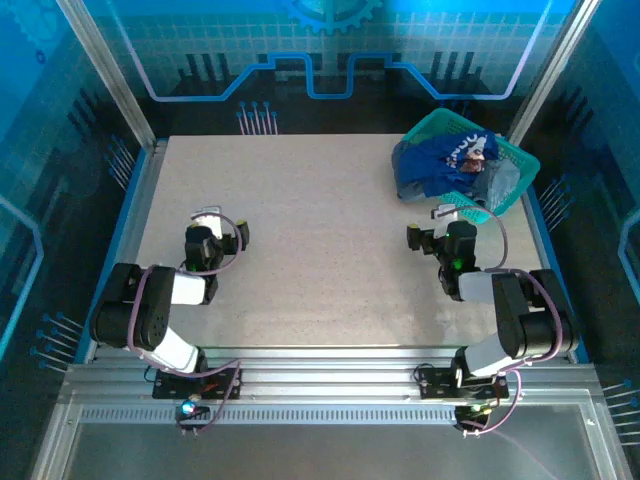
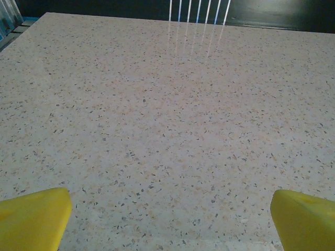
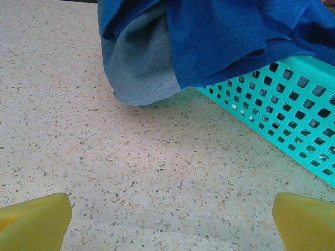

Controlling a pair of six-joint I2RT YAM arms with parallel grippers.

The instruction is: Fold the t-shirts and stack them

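Left tool (image 2: 170,219), right tool (image 3: 170,219) spread. Right wrist: grey-blue t-shirt (image 3: 138,68) overhangs basket (image 3: 293,104); overhead: printed blue t-shirt (image 1: 455,160).

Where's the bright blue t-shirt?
Top view: the royal blue cloth t-shirt sits bunched in the teal plastic mesh basket, far right corner, beyond the right gripper.

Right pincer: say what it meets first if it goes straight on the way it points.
Likely the grey-blue t-shirt draped over the teal basket, beyond bare table; depth is unclear.

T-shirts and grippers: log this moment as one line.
t-shirts: unfolded, heaped in teal basket, spilling over rim | left gripper: open, empty | right gripper: open, empty, near basket
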